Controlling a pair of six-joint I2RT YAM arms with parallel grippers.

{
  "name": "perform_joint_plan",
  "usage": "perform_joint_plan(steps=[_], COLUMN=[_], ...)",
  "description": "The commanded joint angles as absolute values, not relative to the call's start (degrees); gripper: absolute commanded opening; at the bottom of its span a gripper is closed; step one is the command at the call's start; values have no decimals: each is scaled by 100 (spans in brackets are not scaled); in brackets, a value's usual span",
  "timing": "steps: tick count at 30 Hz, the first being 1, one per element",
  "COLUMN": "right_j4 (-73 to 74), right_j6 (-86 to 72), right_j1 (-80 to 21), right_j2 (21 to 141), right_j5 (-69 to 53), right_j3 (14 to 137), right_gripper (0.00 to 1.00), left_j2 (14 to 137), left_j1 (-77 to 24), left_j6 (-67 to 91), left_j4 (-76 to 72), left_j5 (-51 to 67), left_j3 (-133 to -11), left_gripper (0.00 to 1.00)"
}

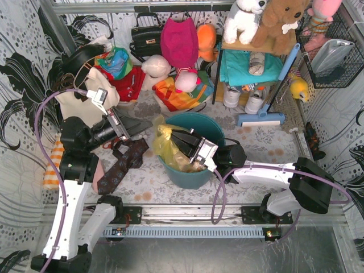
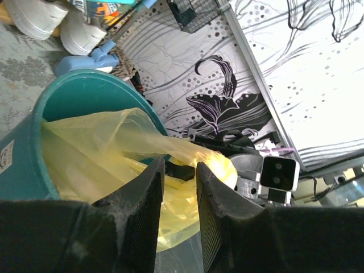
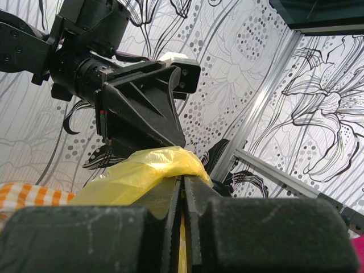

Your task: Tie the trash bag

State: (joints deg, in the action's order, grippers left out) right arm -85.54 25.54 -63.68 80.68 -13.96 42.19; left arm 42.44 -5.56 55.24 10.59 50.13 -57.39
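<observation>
A: Right gripper (image 3: 183,187)?
B: Clenched on a fold of the trash bag (image 1: 165,145). Yellow film is squeezed between its pads, lower centre of the wrist view.
A: Left gripper (image 2: 180,168)?
B: Released, narrow gap. Film shows through it; can't tell if it touches.
A: Bag location?
B: Centre of the top view, bunched at the left side of the teal bin (image 1: 216,133).
A: Step?
B: Gathering the mouth, I'd say. Left should close on a separate bunch, not the bin rim, then lift gently. Thin plastic tears.
A: Behind?
B: Plush toys (image 1: 267,23), upper right.
</observation>
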Motion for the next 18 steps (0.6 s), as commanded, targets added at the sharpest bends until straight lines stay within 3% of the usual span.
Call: perform_joint_plan(steps=[1,18], right_j4=[-8454,-8498], right_j6=[2454,2396], right_j1=[-6399,-6400], right_j2=[8304,8420], right_j5=[-1415,-1466], right_j3=[4137,4228], right_gripper=[4,4], left_j2=[4148,4248], left_j1=[-543,-891], left_j6=[5921,5733], left_j4=[175,278], left_j5=[5519,5338], left_j3=[-5638,-5563], left_gripper=[38,39])
